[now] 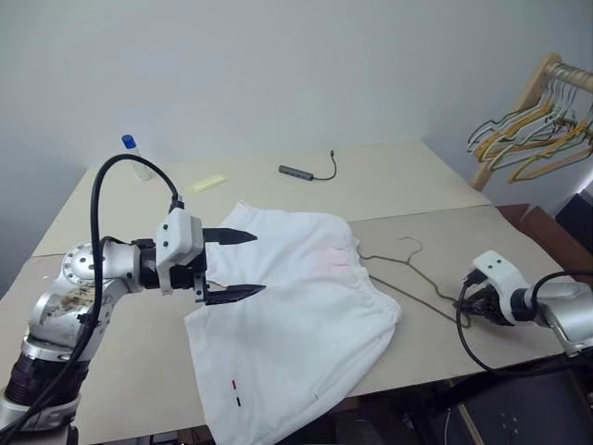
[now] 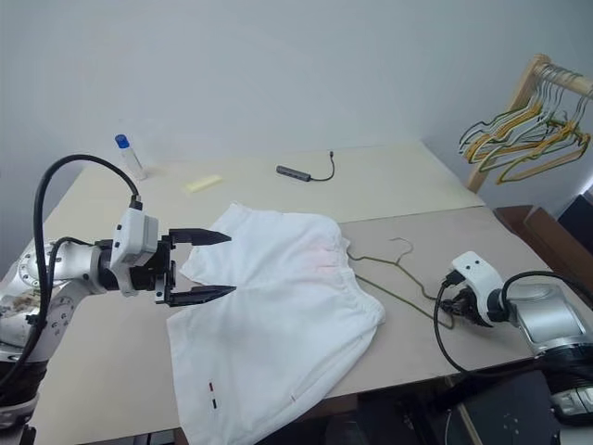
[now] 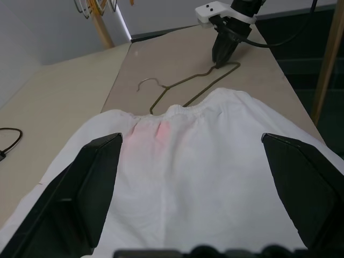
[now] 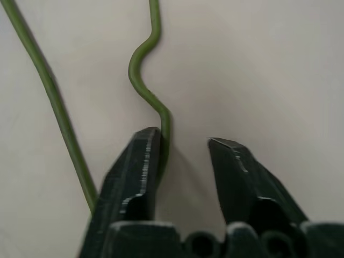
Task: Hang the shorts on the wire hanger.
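Shorts (image 1: 296,306): flat on desk (image 1: 417,185), centre. Wire hanger (image 1: 408,273): beside waistband, long axis running toward right claw (image 4: 183,145). Right claw: narrow, wire between fingers, one touching, not clamped. Left claw (image 1: 232,264): wide, empty, above shorts.

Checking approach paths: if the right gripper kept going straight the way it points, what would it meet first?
The wire hanger: the right gripper points down with that wire already between its part-open fingers, against one of them. Just beyond lies the table, though depth is hard to judge.

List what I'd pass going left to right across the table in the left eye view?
Left gripper with open black fingers → large white cloth shorts → thin olive-grey wire hanger → right gripper.
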You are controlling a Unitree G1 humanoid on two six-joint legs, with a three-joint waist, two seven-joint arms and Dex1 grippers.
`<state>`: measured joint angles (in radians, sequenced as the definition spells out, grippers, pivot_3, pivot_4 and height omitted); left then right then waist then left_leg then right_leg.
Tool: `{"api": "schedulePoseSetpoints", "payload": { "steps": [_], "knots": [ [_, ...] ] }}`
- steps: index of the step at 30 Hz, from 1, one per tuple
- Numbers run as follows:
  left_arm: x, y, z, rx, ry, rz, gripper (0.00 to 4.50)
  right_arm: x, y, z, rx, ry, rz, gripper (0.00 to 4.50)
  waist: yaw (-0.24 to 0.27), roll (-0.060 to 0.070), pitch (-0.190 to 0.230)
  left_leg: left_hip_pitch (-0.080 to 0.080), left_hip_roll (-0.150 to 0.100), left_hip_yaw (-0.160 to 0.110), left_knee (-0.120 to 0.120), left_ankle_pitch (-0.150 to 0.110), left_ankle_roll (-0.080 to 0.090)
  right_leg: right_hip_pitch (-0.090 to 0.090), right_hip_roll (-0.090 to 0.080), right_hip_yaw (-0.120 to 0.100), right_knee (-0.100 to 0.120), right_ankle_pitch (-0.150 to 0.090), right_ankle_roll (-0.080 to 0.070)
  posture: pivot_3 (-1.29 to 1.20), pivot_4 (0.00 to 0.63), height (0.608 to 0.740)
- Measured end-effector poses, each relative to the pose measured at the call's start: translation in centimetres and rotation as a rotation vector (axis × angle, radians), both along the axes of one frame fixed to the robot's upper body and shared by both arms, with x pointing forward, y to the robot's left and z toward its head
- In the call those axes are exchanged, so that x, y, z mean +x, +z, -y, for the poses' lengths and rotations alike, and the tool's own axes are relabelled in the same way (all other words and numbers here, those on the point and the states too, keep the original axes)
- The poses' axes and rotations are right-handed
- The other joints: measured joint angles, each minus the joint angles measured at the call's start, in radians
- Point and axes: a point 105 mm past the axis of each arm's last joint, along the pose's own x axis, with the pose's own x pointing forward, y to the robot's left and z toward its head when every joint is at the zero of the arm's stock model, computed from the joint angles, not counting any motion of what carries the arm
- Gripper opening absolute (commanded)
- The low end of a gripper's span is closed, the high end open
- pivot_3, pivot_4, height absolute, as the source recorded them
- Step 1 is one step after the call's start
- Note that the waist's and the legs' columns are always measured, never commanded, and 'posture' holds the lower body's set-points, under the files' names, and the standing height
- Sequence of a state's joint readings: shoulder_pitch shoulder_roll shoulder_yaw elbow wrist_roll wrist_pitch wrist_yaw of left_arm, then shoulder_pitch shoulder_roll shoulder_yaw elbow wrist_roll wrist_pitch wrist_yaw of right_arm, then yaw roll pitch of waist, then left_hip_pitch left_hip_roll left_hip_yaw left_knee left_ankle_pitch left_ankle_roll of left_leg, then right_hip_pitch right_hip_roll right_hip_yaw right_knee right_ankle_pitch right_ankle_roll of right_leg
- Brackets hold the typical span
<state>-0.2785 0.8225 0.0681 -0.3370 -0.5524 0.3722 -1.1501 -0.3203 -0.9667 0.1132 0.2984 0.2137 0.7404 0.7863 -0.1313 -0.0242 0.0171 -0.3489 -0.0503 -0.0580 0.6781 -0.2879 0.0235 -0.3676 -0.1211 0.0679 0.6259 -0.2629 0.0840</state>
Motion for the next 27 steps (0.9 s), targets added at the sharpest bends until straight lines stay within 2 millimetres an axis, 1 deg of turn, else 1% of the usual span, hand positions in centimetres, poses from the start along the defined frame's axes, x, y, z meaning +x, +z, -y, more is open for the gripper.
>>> {"api": "schedulePoseSetpoints", "payload": {
  "steps": [3,7,10,14,17,19,21,23,25,26,27],
  "knots": [
    [0.0,-0.1,0.0,-0.002,-0.001,-0.003,4.5,0.1,0.1,0.4,0.002,-0.024,0.001,0.01,0.003,0.0,0.0,0.0,0.0,0.0,0.0,0.0,0.0,0.0,0.0,0.0,0.0,0.0,0.0,-0.2,0.0,0.74],
    [-0.1,-0.2,0.1,-0.001,-0.005,-0.005,4.5,0.2,-0.1,0.4,0.04,-0.099,-0.005,0.01,0.002,-0.001,-0.002,0.0,0.001,-0.001,0.0,-0.001,-0.001,0.0,0.0,0.0,0.0,0.0,0.0,-0.2,0.0,0.74],
    [-0.1,-0.2,0.2,-0.003,-0.008,-0.007,4.5,0.5,-0.1,0.9,0.072,-0.227,0.013,0.01,0.002,-0.003,-0.003,0.0,0.0,-0.001,0.001,-0.001,-0.001,0.0,0.0,0.0,0.0,0.0,0.0,-0.2,0.0,0.74],
    [-0.1,-0.2,0.3,-0.005,-0.009,-0.007,4.5,0.9,0.2,2.9,0.057,-0.459,0.078,0.01,0.006,-0.002,-0.003,-0.001,0.0,-0.001,0.001,-0.001,-0.002,-0.001,0.0,0.0,0.0,0.001,0.0,-0.2,0.0,0.74],
    [0.0,-0.3,0.4,-0.014,-0.011,-0.008,4.5,0.6,0.6,4.9,0.027,-0.645,0.156,0.01,0.006,0.002,-0.004,-0.005,-0.002,-0.002,0.0,-0.001,-0.002,-0.005,-0.001,0.0,0.0,0.001,0.0,-0.21,0.0,0.74],
    [0.1,-0.2,0.7,-0.026,-0.01,-0.004,4.5,0.4,1.1,5.7,0.006,-0.716,0.234,0.01,0.004,0.003,-0.003,-0.006,-0.002,-0.001,0.0,-0.001,-0.002,-0.007,-0.001,0.001,0.001,0.001,0.0,-0.21,0.0,0.74],
    [0.4,0.1,1.0,-0.04,-0.003,0.011,4.5,0.8,2.3,5.4,-0.001,-0.711,0.342,0.01,0.001,0.006,-0.003,-0.007,-0.002,-0.001,0.0,-0.001,-0.002,-0.008,-0.001,0.002,0.002,0.001,0.0,-0.23,0.0,0.74],
    [1.3,0.8,1.4,-0.078,0.02,0.026,4.5,1.7,4.7,4.2,-0.01,-0.625,0.496,0.01,-0.008,0.011,-0.003,-0.006,-0.003,-0.001,0.0,-0.001,-0.002,-0.007,-0.001,0.002,0.003,0.0,0.001,-0.23,0.0,0.74],
    [2.5,1.9,2.0,-0.137,0.055,0.042,4.5,2.5,7.3,2.4,-0.063,-0.478,0.652,0.01,-0.019,0.013,-0.003,-0.004,-0.002,-0.001,0.0,-0.001,-0.001,-0.005,-0.001,0.002,0.003,0.0,0.002,-0.24,0.0,0.74],
    [3.2,2.4,2.2,-0.162,0.074,0.047,4.5,3.0,8.7,1.1,-0.092,-0.382,0.731,0.01,-0.025,0.013,-0.003,-0.004,-0.002,-0.001,0.0,-0.001,-0.001,-0.004,0.0,0.002,0.003,0.0,0.002,-0.24,0.0,0.74],
    [3.9,3.0,2.5,-0.195,0.093,0.051,4.5,3.2,10.1,-0.3,-0.155,-0.25,0.811,0.01,-0.031,0.013,-0.003,-0.004,-0.003,-0.001,0.0,-0.001,-0.001,-0.004,0.0,0.001,0.003,0.0,0.002,-0.24,0.0,0.74]
  ]
}}
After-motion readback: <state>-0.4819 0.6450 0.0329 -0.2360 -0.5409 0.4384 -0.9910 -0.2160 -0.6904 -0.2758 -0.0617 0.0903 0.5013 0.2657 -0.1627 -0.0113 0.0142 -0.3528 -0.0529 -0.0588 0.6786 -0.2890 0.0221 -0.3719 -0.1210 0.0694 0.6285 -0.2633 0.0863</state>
